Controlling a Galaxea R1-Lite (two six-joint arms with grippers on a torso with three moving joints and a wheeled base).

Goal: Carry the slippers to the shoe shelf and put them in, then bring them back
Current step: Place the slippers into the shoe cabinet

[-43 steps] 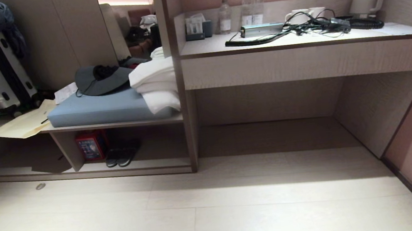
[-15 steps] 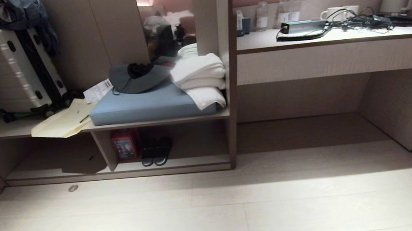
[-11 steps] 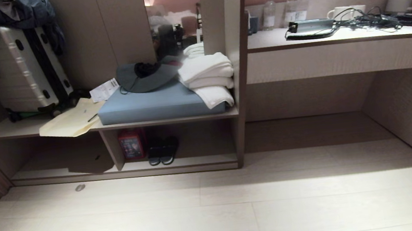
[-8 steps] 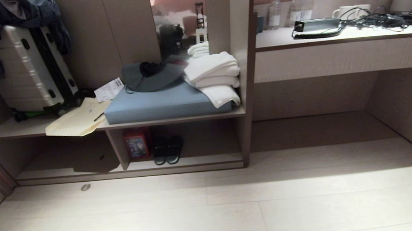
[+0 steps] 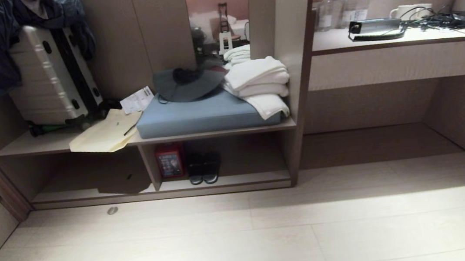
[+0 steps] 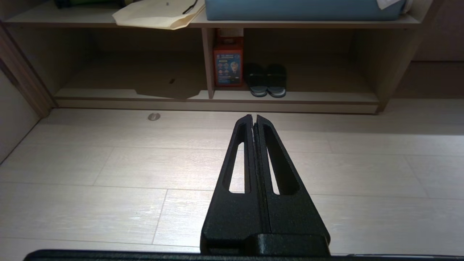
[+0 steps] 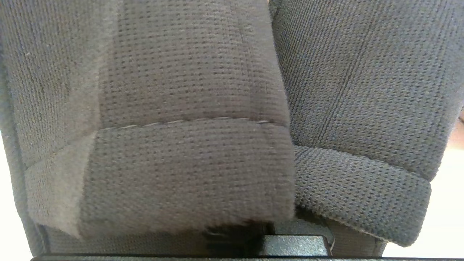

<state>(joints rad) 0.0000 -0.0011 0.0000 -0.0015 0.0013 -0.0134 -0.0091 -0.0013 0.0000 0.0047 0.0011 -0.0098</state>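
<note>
A suitcase (image 5: 51,74) stands at the far left on the top board of the shoe shelf (image 5: 215,133), with a cushion (image 5: 206,115) and folded towels (image 5: 260,85) filling the board further right, so only the cubbies under it are free for shoes. In the right cubby, just past the upright divider, a red box (image 5: 169,160) and a dark pair (image 5: 204,168) sit side by side; the space to their right looks open for the carried pair. The left gripper (image 6: 253,121) is clenched on nothing and points across the floor (image 5: 244,234) at that cubby, idle since it has no load. The right gripper is out of sight behind its load, clenched on the slippers (image 7: 163,127), whose knit fabric fills its wrist view, held tight for the carry. The counter (image 5: 405,36) at far right bears bottles, cups and cables, apart from the job
</note>
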